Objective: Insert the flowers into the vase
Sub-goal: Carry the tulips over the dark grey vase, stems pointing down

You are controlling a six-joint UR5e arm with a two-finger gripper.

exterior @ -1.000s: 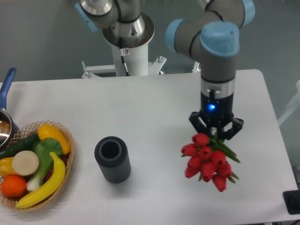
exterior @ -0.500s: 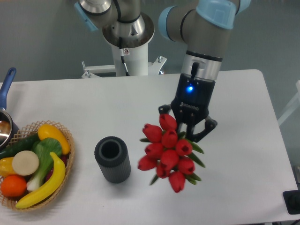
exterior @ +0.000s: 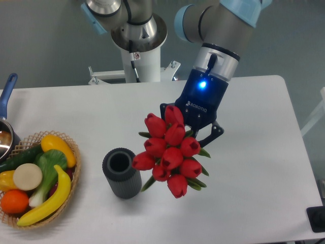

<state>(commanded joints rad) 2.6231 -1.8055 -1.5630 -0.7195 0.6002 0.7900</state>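
Observation:
A bunch of red tulip flowers point(exterior: 168, 151) hangs in the air over the middle of the table, tilted, with buds facing the camera and green leaves poking out below. My gripper point(exterior: 192, 127) is shut on the flowers' stems, which lie mostly hidden behind the buds. The vase point(exterior: 122, 172), a dark grey ribbed cylinder with an open round mouth, stands upright on the table just left of the bunch. The lowest leaf tip reaches close to the vase's right wall; contact cannot be told.
A wicker basket point(exterior: 75, 155) at the left edge holds a banana, an orange, a leafy vegetable and other produce. A pot with a blue handle point(exterior: 7, 93) sits at the far left. The robot's white base point(exterior: 137, 56) stands behind the table. A dark object point(exterior: 317, 219) is at the right corner.
The gripper has carried the flowers up and to the left, from the table's right side to beside the vase. The bunch has tilted more toward the camera. The vase has stayed put.

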